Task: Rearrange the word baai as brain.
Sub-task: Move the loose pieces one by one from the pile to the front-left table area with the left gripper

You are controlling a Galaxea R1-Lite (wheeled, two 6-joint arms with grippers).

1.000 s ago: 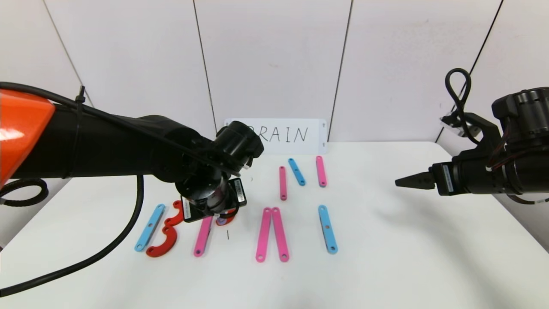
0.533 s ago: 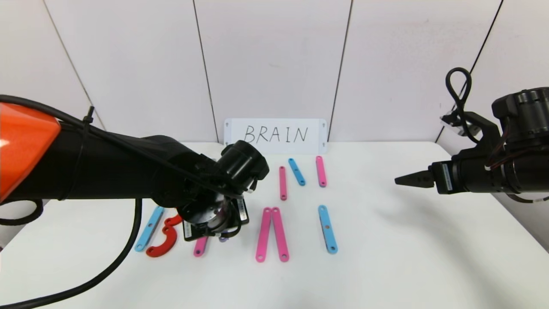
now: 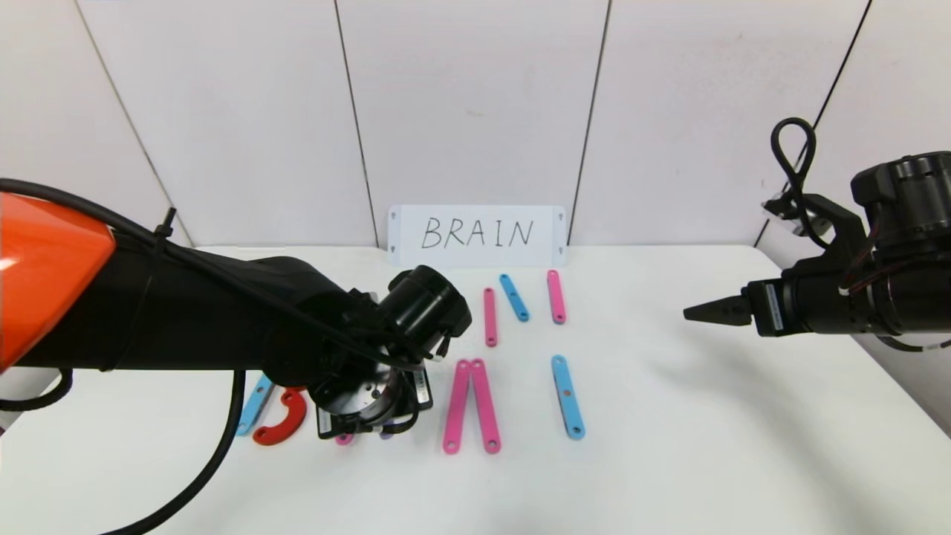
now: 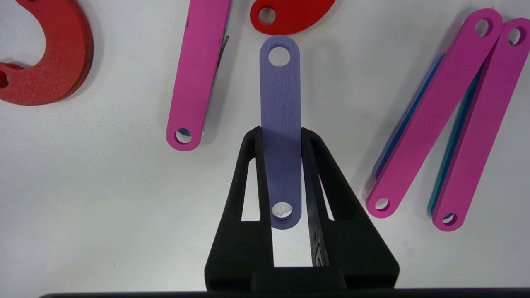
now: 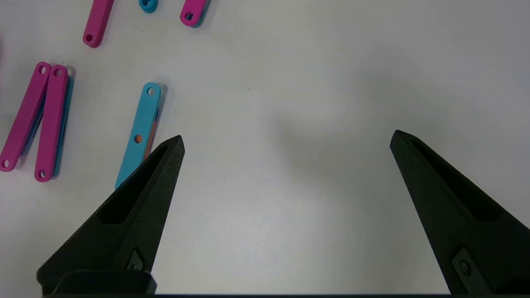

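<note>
The word lies as a row of flat pieces on the white table. From the left there is a light-blue strip [image 3: 252, 403], a red arc [image 3: 284, 422], a pair of pink strips [image 3: 471, 405] and another light-blue strip [image 3: 567, 397]. My left gripper [image 4: 281, 131] hangs low over the row's left part, shut on a purple strip [image 4: 280, 95] held lengthwise between the jaws. Beside the purple strip lie a pink strip [image 4: 198, 74], a red arc [image 4: 58, 66] and a red piece [image 4: 294, 14]. My right gripper [image 5: 285, 138] hovers open over bare table at the right.
Three shorter strips, pink [image 3: 489, 316], light-blue [image 3: 514, 297] and pink [image 3: 556, 296], lie behind the row. A white card [image 3: 478, 234] with handwritten BRAIN leans on the back wall. The left arm [image 3: 223, 327] hides much of the row's left end.
The left arm has drawn back toward the table's front and lower, with the purple strip in its jaws. It now covers more of the red arcs and the pink strip. The right arm is still.
</note>
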